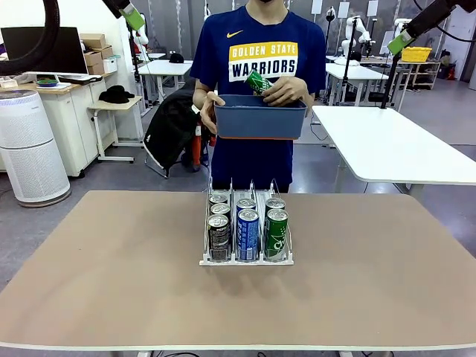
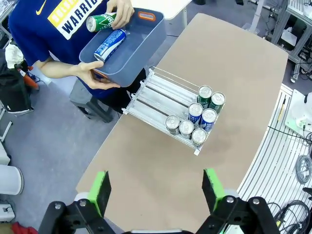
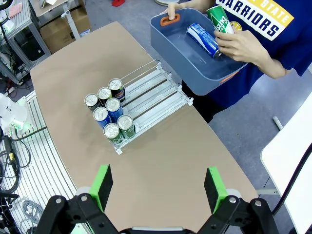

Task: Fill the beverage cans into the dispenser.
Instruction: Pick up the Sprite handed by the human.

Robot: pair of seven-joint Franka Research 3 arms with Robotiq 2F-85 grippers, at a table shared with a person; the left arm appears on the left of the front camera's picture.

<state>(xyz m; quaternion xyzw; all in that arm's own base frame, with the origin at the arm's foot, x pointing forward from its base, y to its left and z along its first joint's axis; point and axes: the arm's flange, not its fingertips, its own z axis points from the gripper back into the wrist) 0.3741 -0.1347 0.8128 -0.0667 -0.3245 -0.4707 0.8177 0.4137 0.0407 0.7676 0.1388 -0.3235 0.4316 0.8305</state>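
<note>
Seven slim aluminium beverage cans (image 1: pixel 248 227) in black, blue and green stand upright at the front of the clear-and-white three-lane plastic dispenser (image 2: pixel 155 97), in the middle of the plain brown tabletop (image 1: pixel 111 268).
A person holds a dark blue plastic tub (image 1: pixel 260 123) beyond the far edge, one hand (image 3: pixel 239 44) on a green can (image 3: pixel 218 18), with a blue can (image 3: pixel 204 40) lying inside. The cans look stiff but thin-walled, smooth and probably slippery, and tall enough to tip, so a hold across mid-body seems safest. The left gripper (image 2: pixel 156 190) and right gripper (image 3: pixel 158 187) hang released and empty, high above the tabletop. White tables (image 1: pixel 387 149) and grey floor (image 1: pixel 111 178) lie behind.
</note>
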